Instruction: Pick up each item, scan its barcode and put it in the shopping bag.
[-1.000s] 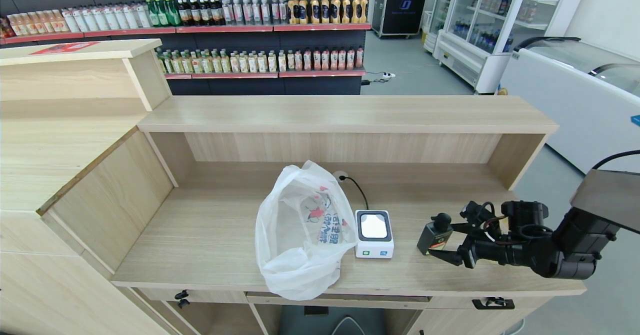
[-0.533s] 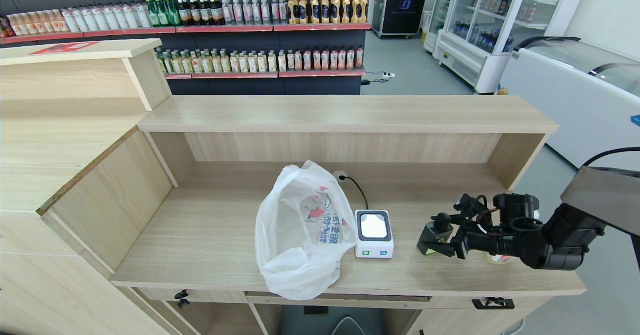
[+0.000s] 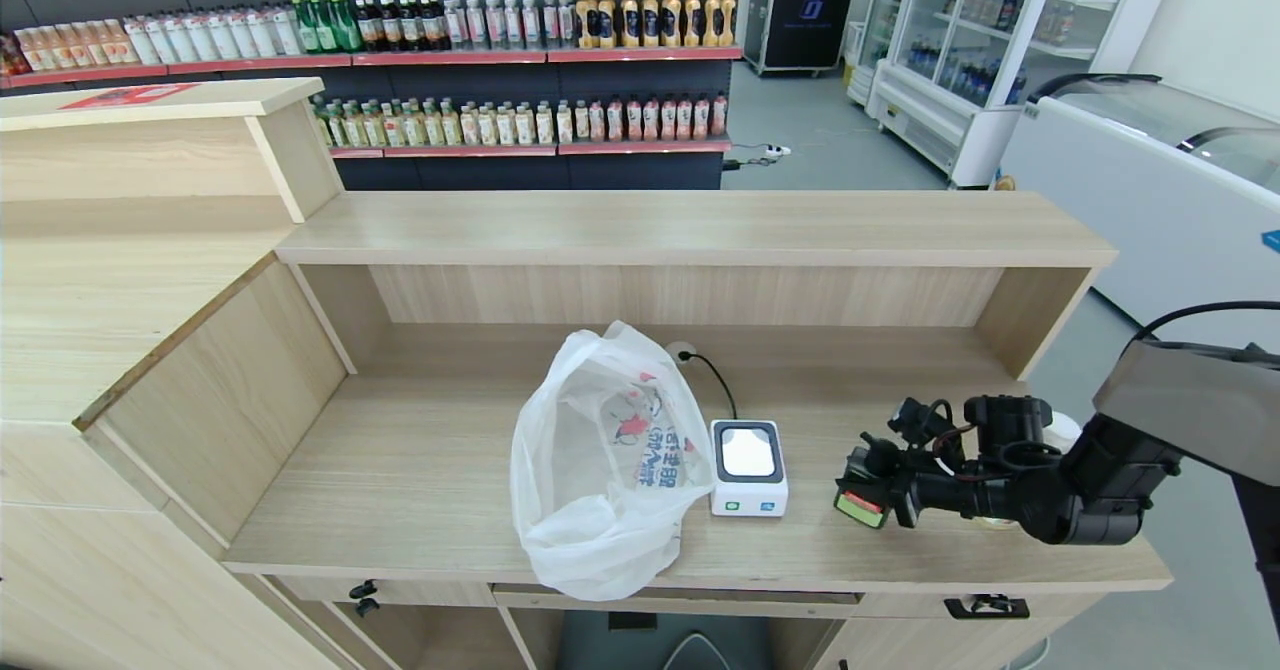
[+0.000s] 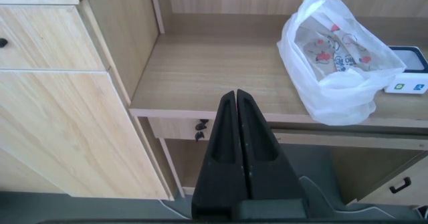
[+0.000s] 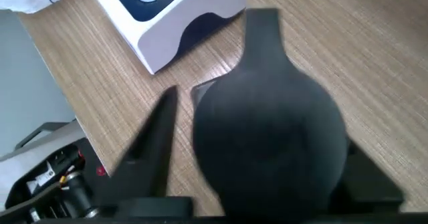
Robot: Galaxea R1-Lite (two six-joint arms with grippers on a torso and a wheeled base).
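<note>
1. A pale wooden shop counter (image 3: 400,470) stands in front of dark shelves (image 3: 500,25) lined with drink bottles.
2. The dark bottle (image 3: 862,507) is on the robot's right side of the counter, tilted, with a red and green label facing the head camera.
3. The right gripper (image 3: 865,485) is closing on it. In the right wrist view the bottle's (image 5: 267,137) round body sits between the black fingers (image 5: 150,147).
4. The white scanner (image 3: 748,467) sits just beside the bottle, toward the middle of the counter. A black cable (image 3: 715,375) runs from it to the back wall.
5. The translucent white shopping bag (image 3: 600,470) slumps against the scanner's other side, its mouth open upward.
6. The left gripper (image 4: 236,137) hangs in front of the counter's front edge, well apart from the bag (image 4: 341,57), with its fingers pressed together and holding nothing.
</note>
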